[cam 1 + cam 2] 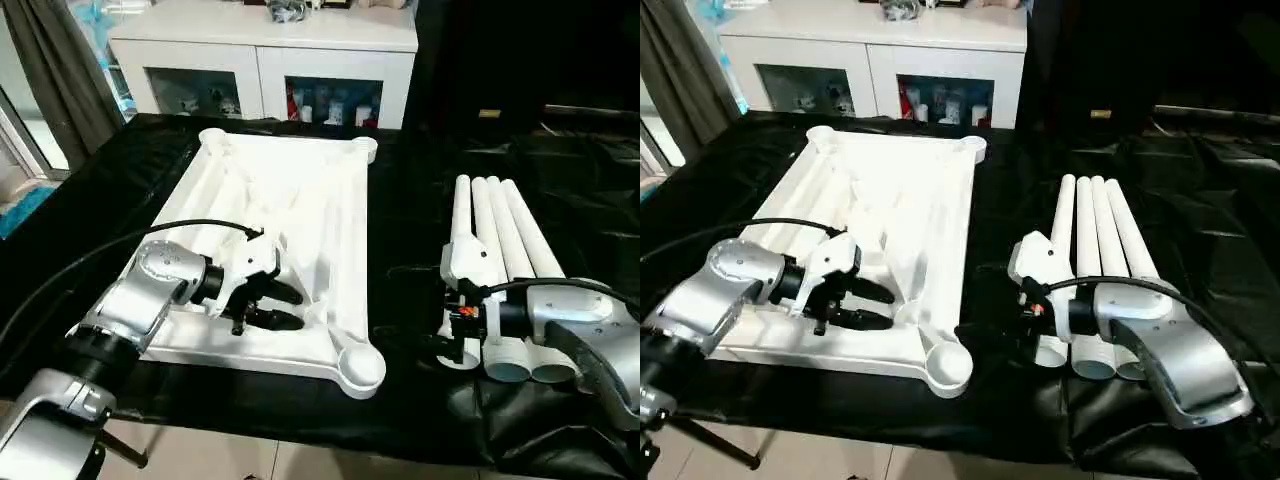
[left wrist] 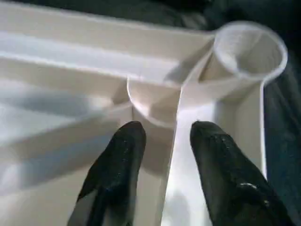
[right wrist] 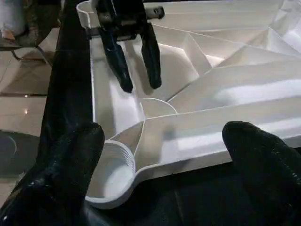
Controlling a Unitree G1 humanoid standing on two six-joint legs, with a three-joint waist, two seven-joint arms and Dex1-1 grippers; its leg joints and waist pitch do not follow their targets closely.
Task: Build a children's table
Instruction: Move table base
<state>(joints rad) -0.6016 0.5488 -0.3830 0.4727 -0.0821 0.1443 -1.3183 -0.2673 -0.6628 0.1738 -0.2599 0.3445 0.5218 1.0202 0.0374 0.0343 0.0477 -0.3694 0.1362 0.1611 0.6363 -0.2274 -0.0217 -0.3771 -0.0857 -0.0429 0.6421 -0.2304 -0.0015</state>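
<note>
Left gripper [image 1: 278,306]: your fingers are spread, holding nothing, poised over the ribbed underside near the front right corner.
Right gripper [image 3: 164,165]: your fingers stand wide apart, empty, low over the black cover [image 1: 410,240], between tabletop and legs.
Tabletop [image 1: 300,200]: upside down on the cover, left of centre; its corner socket [image 1: 360,367] sits nearest you.
Legs [image 1: 500,240]: four white tubes side by side, right of the tabletop, apart from it.
Cabinet [image 1: 260,50]: white, behind the table.

A white tabletop [image 1: 330,215] and four white legs [image 1: 500,250] are set on a black cloth [image 1: 410,220]; black fingers [image 2: 117,160] are seen on silver forearms [image 1: 130,300].
</note>
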